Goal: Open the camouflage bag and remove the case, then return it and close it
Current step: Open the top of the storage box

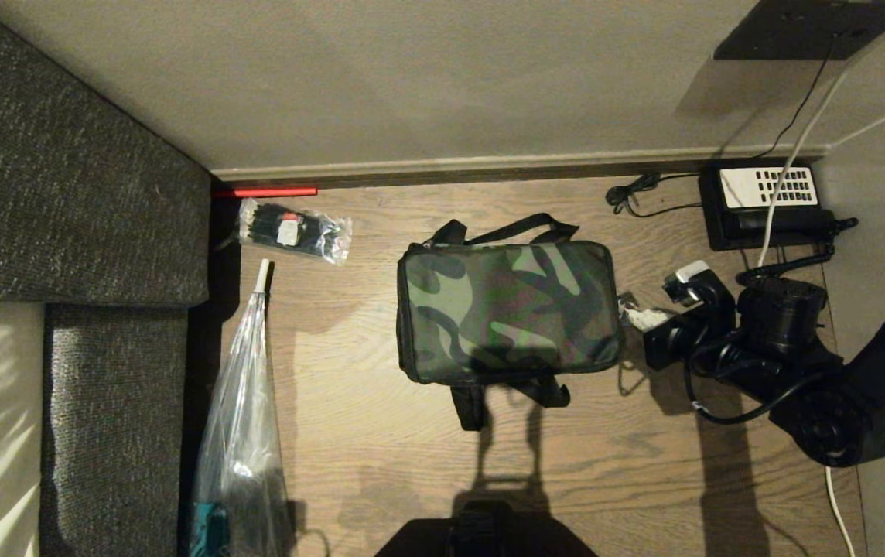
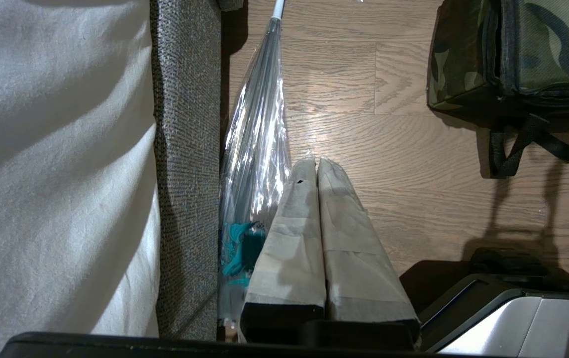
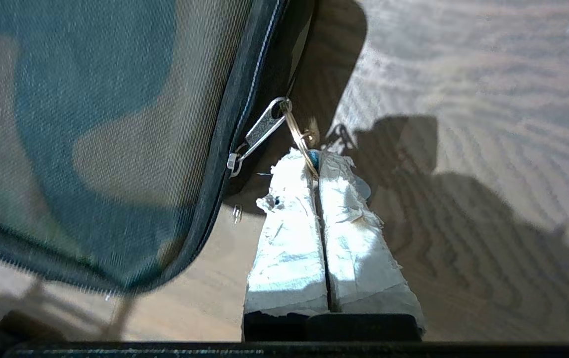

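The sofa [image 1: 71,193] fills the left side of the head view, and the wooden floor [image 1: 380,449] carries all the other things. The camouflage bag [image 1: 508,309] lies flat in the middle of the floor, a little nearer to the wall edge, with its lid closed and its black straps [image 1: 504,228] coming out on two sides. The right hand [image 1: 640,317] is just at the bag's right end. Its arm comes in low from the right edge of the floor and the hand points toward the bag. In the right wrist view the two taped fingers [image 3: 289,233] are pressed together on a thin metal ring [image 3: 297,134], which hangs from the zipper pull [image 3: 259,132] at the bag's corner. The left hand [image 2: 317,166] is narrow too, fingers together and holding nothing, beside a clear folded umbrella [image 1: 241,433] that lies along the sofa. A black telephone [image 1: 767,205] stands near the right corner by the wall.
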Controlling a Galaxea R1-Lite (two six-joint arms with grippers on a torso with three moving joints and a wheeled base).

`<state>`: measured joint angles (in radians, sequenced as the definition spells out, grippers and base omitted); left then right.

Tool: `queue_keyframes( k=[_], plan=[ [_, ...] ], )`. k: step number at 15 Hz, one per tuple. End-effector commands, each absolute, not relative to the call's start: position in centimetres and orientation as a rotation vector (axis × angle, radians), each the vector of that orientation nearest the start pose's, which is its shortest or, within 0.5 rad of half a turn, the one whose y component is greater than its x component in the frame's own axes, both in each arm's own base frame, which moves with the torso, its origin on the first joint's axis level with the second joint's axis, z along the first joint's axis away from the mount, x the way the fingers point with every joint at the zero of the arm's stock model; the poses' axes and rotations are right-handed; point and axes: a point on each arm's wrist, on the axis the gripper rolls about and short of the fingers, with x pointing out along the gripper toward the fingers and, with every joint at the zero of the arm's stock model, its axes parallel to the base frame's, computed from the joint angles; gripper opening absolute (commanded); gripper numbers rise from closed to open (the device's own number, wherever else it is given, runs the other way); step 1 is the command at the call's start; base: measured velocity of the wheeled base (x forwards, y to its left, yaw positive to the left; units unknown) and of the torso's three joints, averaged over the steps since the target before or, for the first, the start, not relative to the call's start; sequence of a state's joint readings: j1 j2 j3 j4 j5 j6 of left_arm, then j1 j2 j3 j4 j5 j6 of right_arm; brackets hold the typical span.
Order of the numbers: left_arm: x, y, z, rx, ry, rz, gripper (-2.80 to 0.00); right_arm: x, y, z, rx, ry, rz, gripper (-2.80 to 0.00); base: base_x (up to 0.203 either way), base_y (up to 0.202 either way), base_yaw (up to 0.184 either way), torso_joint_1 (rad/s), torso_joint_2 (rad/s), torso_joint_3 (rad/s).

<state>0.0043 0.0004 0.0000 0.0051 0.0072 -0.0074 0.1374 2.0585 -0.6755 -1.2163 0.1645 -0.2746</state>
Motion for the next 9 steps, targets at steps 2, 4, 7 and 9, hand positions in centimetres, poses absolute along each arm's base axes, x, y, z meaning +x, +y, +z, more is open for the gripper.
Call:
queue_keyframes(
  k=[2,4,7,9],
  plan=[
    [-2.3,0.0,7.4,-0.008,0.008,0.012,-2.8,35.2,5.3,9.7,-0.267,0.085,0.314,-2.8,0.0,0.0,0.0,0.0,0.0,0.0],
    [-2.3,0.0,7.4,-0.008,0.008,0.012,-2.8,35.5,5.3,10.0,-0.235,0.076,0.311,-2.8,0.0,0.0,0.0,0.0,0.0,0.0],
    [-2.3,0.0,7.4,-0.008,0.008,0.012,-2.8,36.0,5.4,10.7,-0.2,0.052,0.306,-2.8,0.0,0.0,0.0,0.0,0.0,0.0],
    [-2.3,0.0,7.4,-0.008,0.008,0.012,-2.8,36.4,5.4,11.3,-0.179,0.031,0.303,-2.8,0.0,0.0,0.0,0.0,0.0,0.0]
  ],
)
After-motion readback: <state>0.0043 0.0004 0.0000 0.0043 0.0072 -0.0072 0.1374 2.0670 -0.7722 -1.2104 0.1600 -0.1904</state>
